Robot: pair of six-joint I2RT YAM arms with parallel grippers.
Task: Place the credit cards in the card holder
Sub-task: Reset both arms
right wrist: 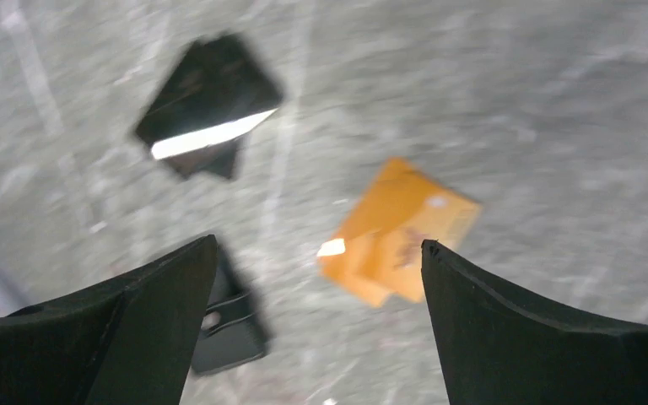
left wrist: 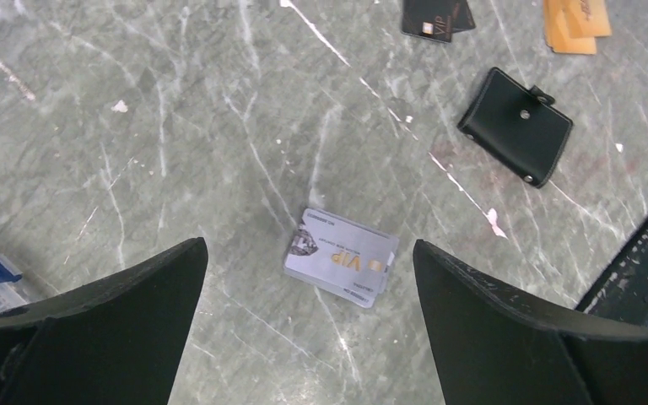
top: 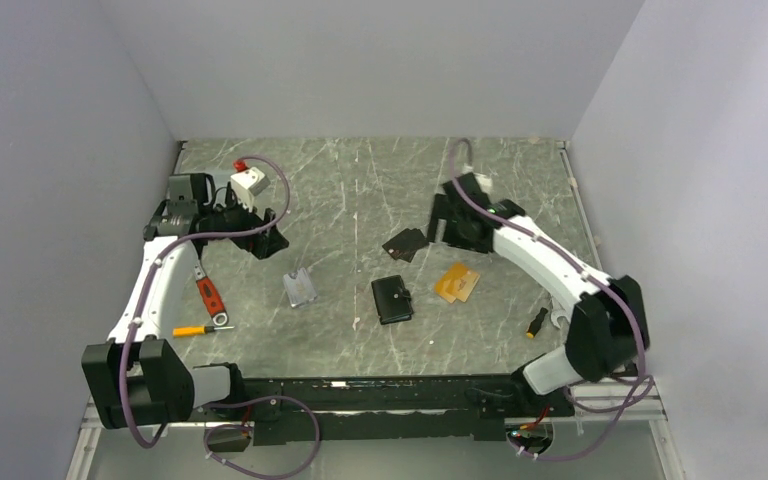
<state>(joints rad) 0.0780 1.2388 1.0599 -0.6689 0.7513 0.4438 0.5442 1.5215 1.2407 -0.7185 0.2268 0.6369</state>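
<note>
– which arm gets first go, you think?
– the right one, i'd say. the right gripper (right wrist: 319, 245) hangs over the far right part of the table (top: 360, 190), jaws spread wide, nothing in them. the black cards (top: 405, 243) lie just to its left. the orange cards (top: 457, 283) are just on the near side of it.
– and the card holder (top: 392, 299)?
– flat in the middle, between the two arms, nearer us than the black cards and just left of the orange ones. it looks snapped shut. its long axis runs roughly near to far, a bit slanted.
– the left arm?
– the left gripper (left wrist: 305, 253) is gaping too, empty, well off to the left. under it sits a grey vip card (left wrist: 342, 263), maybe in a clear sleeve, i can't tell. the holder is well apart from it, off to its right.
– so?
– the orange stack lies askew, long side slanting roughly toward the holder. i reckon the right wrist would need to turn to take it across the short side. and something has to open that holder first.
</note>
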